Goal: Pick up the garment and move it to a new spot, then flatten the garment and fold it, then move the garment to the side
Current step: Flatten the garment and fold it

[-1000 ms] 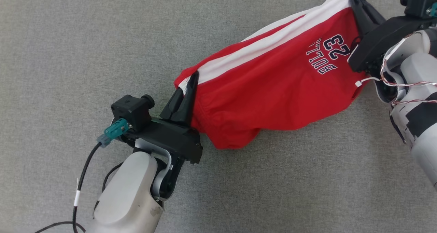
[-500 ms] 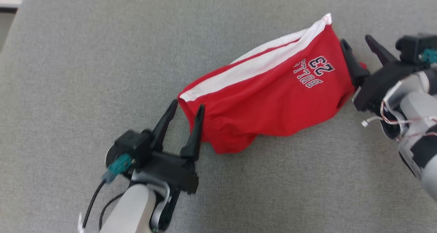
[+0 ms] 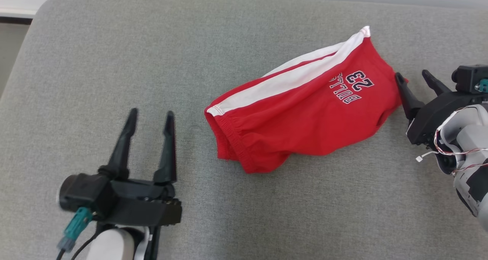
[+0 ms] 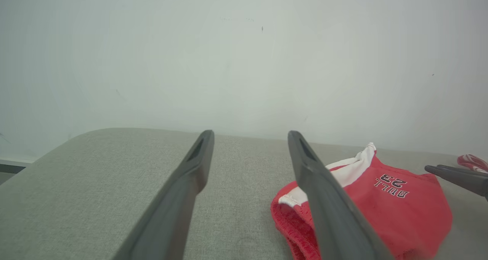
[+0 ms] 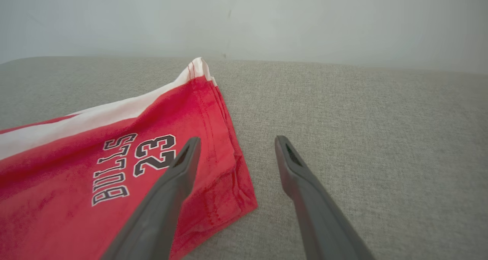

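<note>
The garment (image 3: 305, 111), red shorts with a white side stripe, is being shown lying doubled on the grey surface (image 3: 114, 42), right of its middle and nearer the far edge. Its long axis is being laid diagonally, the elastic waistband pointing toward the near left and the leg hem toward the far right. The left gripper (image 3: 151, 113) and right gripper (image 3: 411, 75) are being held spread and empty, one by each end, the right one probably about to close on the cloth.
</note>
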{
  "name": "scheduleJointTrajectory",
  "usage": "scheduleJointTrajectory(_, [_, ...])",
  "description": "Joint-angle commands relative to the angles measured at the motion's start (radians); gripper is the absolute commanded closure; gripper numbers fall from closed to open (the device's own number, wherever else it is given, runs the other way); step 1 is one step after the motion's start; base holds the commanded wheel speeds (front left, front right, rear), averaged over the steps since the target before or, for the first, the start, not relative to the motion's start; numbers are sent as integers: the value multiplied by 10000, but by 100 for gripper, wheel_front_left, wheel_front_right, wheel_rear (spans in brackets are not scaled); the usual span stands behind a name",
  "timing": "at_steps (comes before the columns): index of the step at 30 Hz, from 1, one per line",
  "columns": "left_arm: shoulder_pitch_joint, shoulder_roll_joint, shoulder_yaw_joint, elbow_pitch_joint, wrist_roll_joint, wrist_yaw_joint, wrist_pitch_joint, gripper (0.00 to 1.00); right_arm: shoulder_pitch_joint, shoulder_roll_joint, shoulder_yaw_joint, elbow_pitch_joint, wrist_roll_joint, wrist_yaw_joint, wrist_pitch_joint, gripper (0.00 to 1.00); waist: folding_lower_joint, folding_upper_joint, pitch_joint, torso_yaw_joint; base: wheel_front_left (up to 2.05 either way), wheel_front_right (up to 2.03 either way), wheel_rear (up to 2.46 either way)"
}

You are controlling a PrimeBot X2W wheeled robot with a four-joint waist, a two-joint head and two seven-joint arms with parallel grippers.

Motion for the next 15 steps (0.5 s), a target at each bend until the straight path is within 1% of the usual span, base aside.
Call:
scheduleJointTrajectory(1, [198,7,124,-114,101,70,2,0,-93,9,41,120,62,-28,53,0,1,0,103,91,0,0,0])
scheduleJointTrajectory(4, [421,7,459,-306,35,336,2,0,-184,132,148,538,168,-28,177,0,1,0,219,207,0,0,0])
scheduleJointTrajectory(7, [602,6,592,-247,-64,412,2,0,-214,207,218,800,262,-28,296,0,1,0,266,287,0,0,0])
scheduleJointTrajectory(11, [744,9,503,-272,-139,512,2,0,-142,362,335,1186,446,-28,722,0,1,0,281,371,0,0,0])
scheduleJointTrajectory(12, [778,9,492,-292,-179,532,2,0,-113,419,372,1238,480,-28,852,10,1,0,277,378,0,0,0])
scheduleJointTrajectory(14, [811,7,456,-263,-211,523,2,0,-33,493,424,1279,600,-28,1078,98,1,0,248,374,0,0,0])
scheduleJointTrajectory(15, [809,10,490,-232,-202,502,2,0,2,512,449,1284,663,-28,1150,100,1,0,218,345,0,0,0])
